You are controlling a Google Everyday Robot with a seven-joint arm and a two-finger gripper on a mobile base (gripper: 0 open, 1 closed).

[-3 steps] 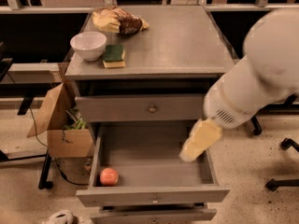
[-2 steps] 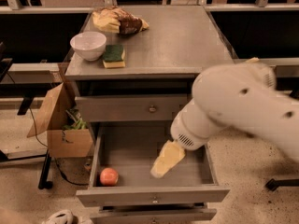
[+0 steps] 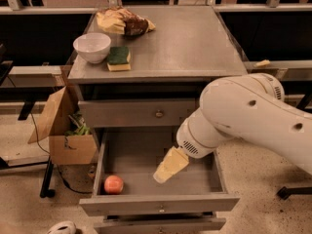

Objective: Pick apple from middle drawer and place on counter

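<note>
The apple [image 3: 113,184], small and reddish-orange, lies in the front left corner of the open middle drawer [image 3: 161,204]. The drawer is pulled out, with a grey floor and a small knob on its front. My gripper [image 3: 169,166] hangs over the middle of the drawer, pointing down and left, to the right of the apple and apart from it. The white arm [image 3: 243,116] comes in from the right. The grey counter [image 3: 185,43] tops the cabinet above.
On the counter's left part stand a white bowl [image 3: 92,47], a green-and-yellow sponge [image 3: 118,58] and a crumpled bag [image 3: 124,22]. The shut top drawer [image 3: 139,113] is above the open one. A cardboard box [image 3: 66,130] stands on the floor at left.
My arm has swung left across the drawer, and the gripper has moved from the drawer's right side to over its middle, closer to the apple. The apple has not moved.
</note>
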